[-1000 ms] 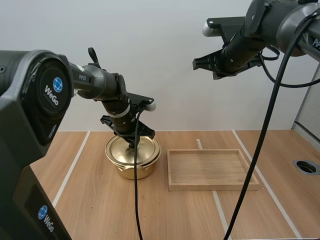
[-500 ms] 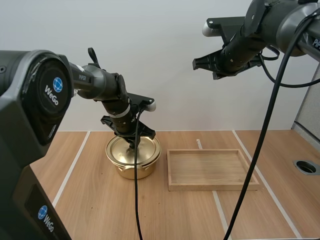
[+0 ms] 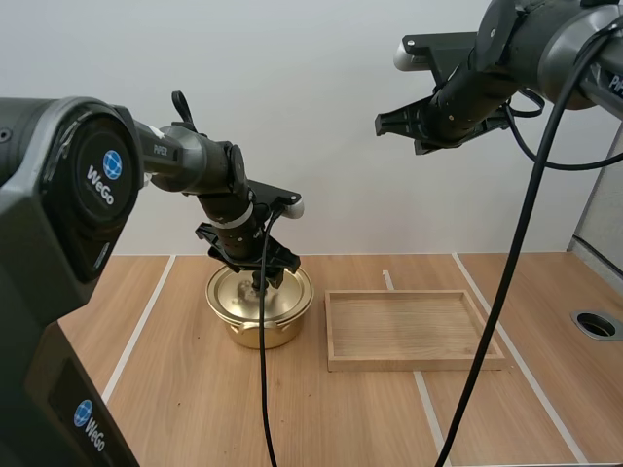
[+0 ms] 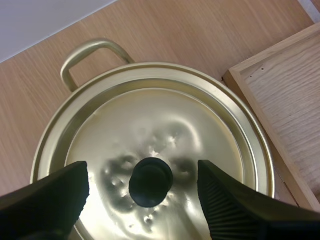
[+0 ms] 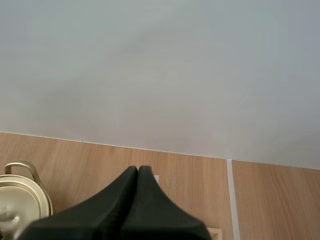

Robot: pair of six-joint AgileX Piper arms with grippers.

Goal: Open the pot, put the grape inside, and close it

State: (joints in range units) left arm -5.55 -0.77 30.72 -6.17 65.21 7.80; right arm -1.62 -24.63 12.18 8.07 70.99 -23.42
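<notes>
Left tool [image 3: 259,280] spread open over the pot's [image 3: 255,326] lid [image 4: 165,130]
Its fingers [image 4: 230,205] flank the black knob [image 4: 151,181] without touching it. The lidded pot sits near the desk's [image 3: 195,409] back edge, beside the tray [image 3: 414,362]. The right tool [image 3: 382,124] hangs high above, clenched on nothing.

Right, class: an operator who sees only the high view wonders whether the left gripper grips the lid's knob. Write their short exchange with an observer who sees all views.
Operator: Is the left gripper gripping the knob on the lid?
Observer: No: its fingers stand open, one on either side of the knob, with a gap on each side.
Operator: Is the right gripper carrying anything?
Observer: No: its fingers lie together as one wedge, with nothing between.
</notes>
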